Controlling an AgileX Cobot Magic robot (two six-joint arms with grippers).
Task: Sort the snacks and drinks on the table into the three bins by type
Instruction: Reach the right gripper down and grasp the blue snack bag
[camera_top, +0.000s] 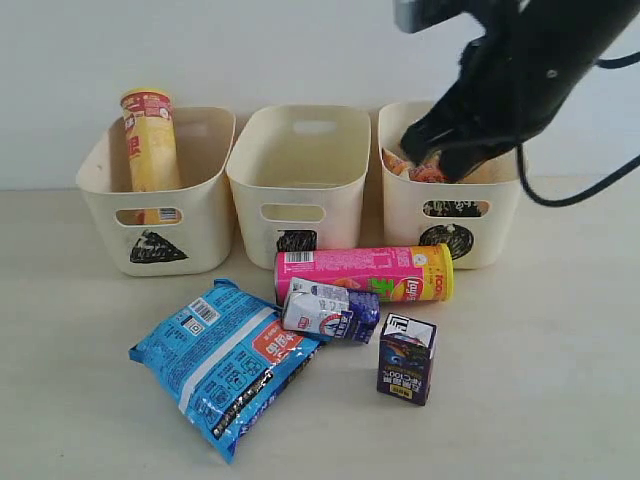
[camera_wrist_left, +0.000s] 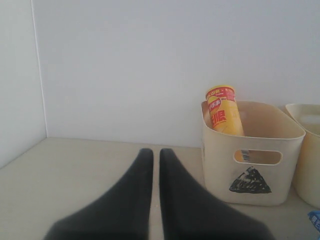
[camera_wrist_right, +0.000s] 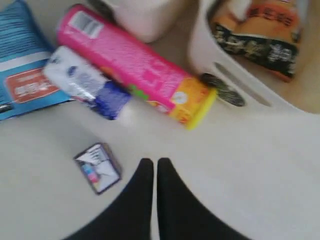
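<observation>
The yellow-red chip tube (camera_top: 150, 140) (camera_wrist_left: 224, 111) stands in the triangle bin (camera_top: 100, 195) (camera_wrist_left: 220, 165). The orange-white bag (camera_top: 415, 167) (camera_wrist_right: 265, 30) lies in the circle bin (camera_top: 500, 215) (camera_wrist_right: 202, 52). The square bin (camera_top: 340, 190) between them shows nothing inside. On the table (camera_top: 540, 360) lie the pink-yellow tube (camera_top: 365, 273) (camera_wrist_right: 135, 65), the white and blue carton (camera_top: 330, 310) (camera_wrist_right: 87, 82) and the blue bag (camera_top: 225, 360) (camera_wrist_right: 22, 60). The dark carton (camera_top: 407, 358) (camera_wrist_right: 98, 167) stands upright. My right gripper (camera_top: 412, 135) (camera_wrist_right: 154, 161) hangs shut and empty, high by the circle bin. My left gripper (camera_wrist_left: 156, 151) is shut and empty, left of the triangle bin.
A white wall (camera_top: 300, 50) runs behind the bins, and a side wall (camera_wrist_left: 17, 75) closes the table's far left corner. A black cable (camera_top: 580, 195) loops from the right arm beside the circle bin.
</observation>
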